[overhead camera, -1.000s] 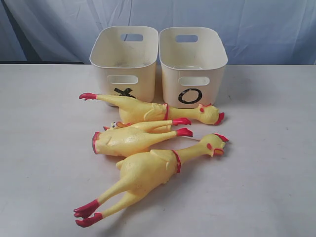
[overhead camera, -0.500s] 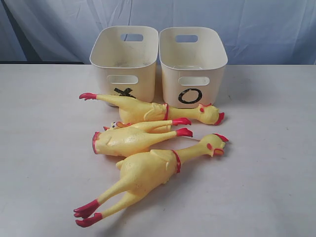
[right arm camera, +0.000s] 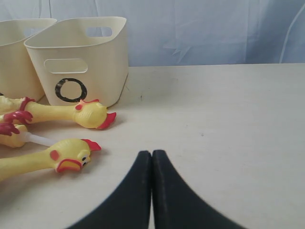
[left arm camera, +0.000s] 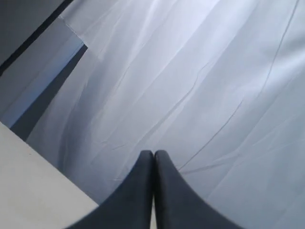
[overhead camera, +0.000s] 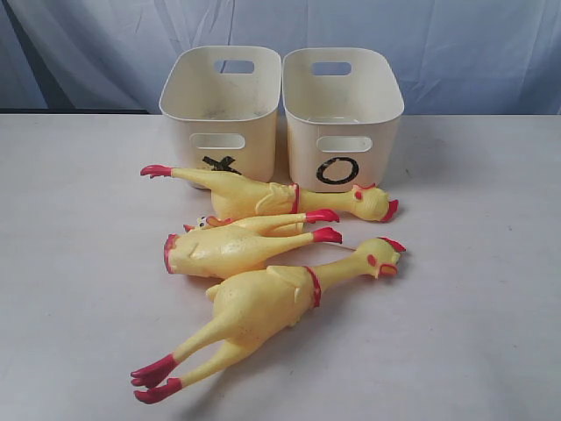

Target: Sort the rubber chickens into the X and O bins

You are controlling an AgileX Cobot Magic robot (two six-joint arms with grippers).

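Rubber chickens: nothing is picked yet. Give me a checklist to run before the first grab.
1. X bin upright, nothing seen inside: ok.
2. O bin upright, nothing seen inside: ok.
3. Front chicken uncovered from above: ok.
4. Left gripper open for a grab: not ok, shut.
5. Right gripper open for a grab: not ok, shut.
6. Which bin the front chicken belongs in: cannot tell.
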